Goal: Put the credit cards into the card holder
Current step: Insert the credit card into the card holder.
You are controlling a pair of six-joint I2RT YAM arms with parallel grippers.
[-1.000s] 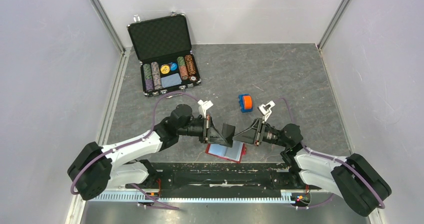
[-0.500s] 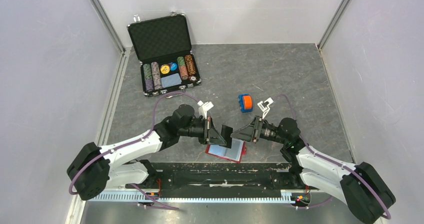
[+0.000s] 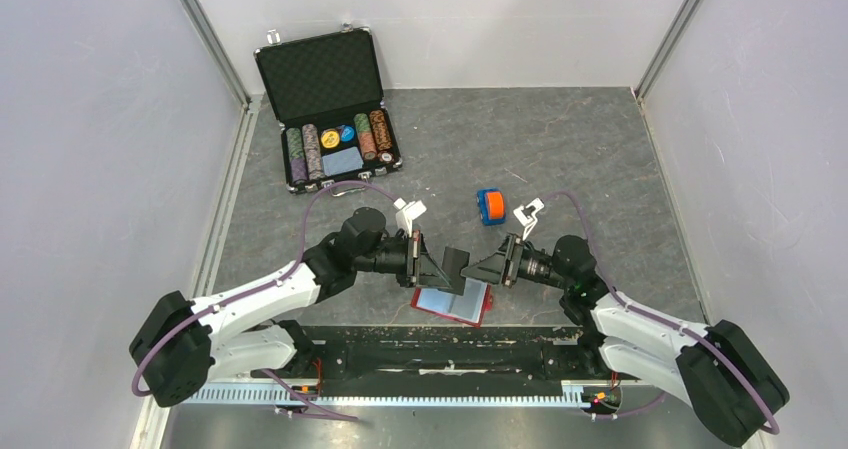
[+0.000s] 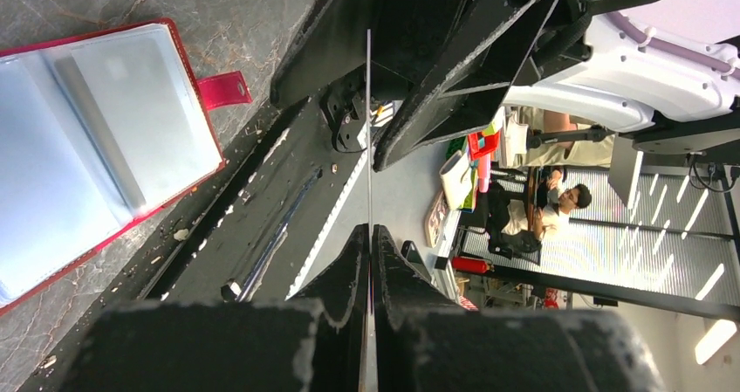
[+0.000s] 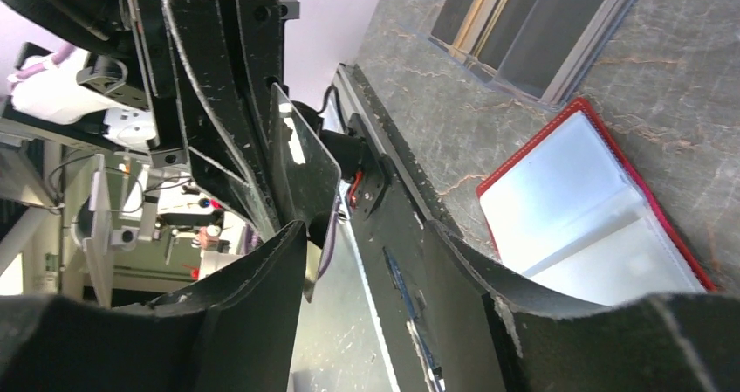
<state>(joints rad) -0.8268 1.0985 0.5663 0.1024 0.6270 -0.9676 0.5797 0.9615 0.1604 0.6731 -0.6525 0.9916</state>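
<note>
My left gripper [image 3: 440, 266] [image 4: 370, 230] is shut on one credit card [image 3: 456, 260]. I hold it flat above the table, near the front edge. The card shows edge-on in the left wrist view [image 4: 368, 130] and as a dark glossy plate in the right wrist view [image 5: 301, 161]. My right gripper [image 3: 478, 266] [image 5: 366, 230] faces it and stands open. The card's free end lies between its fingers, close against the left one. A clear tray with a dark base lies on the table beyond the grippers. The arms hide it in the top view.
The card holder, an open red wallet [image 3: 453, 302] [image 4: 96, 147] [image 5: 593, 217] with clear sleeves, lies just below the grippers. A small blue and orange object [image 3: 490, 206] sits behind them. An open black briefcase [image 3: 335, 109] holding poker chips stands at the back left.
My right gripper's jaws have opened wider around the card's end, and that arm has shifted slightly left. My left gripper keeps its hold on the card and has barely moved.
</note>
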